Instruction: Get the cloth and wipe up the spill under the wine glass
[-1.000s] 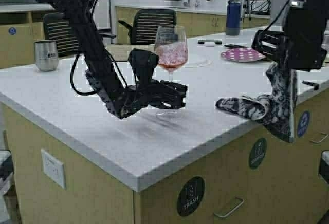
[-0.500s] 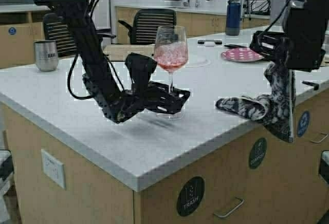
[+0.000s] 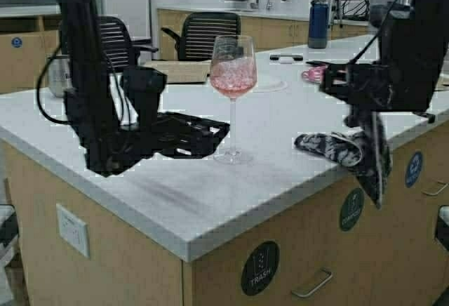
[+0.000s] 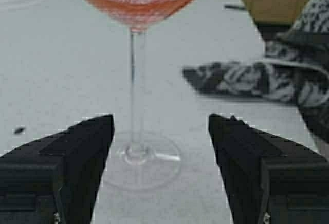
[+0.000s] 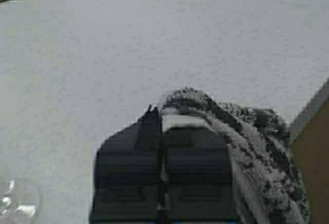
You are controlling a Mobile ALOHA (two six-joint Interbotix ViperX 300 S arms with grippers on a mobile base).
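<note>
The wine glass (image 3: 233,74) stands upright on the white counter (image 3: 210,201), pinkish-red contents in its bowl. My left gripper (image 3: 223,132) is open, just left of the glass foot and not touching it. In the left wrist view the stem (image 4: 136,80) and foot (image 4: 141,157) lie beyond the spread fingers (image 4: 82,152). My right gripper (image 3: 363,118) is shut on the floral cloth (image 3: 344,148), which lies at the counter's right edge and hangs over it. The right wrist view shows the shut fingers (image 5: 162,147) with the cloth (image 5: 252,152) draped beside them. I cannot make out the spill.
A steel tumbler (image 3: 55,74) sits half hidden behind the left arm. Farther back are a brown paper sheet (image 3: 179,71), a clear dish (image 3: 272,83), a purple plate (image 3: 314,74) and a blue bottle (image 3: 318,22). Office chairs (image 3: 207,32) stand beyond the counter.
My left gripper has let go of the wine glass stem and drawn back to the left; the glass stays standing. My right arm has shifted left with the cloth.
</note>
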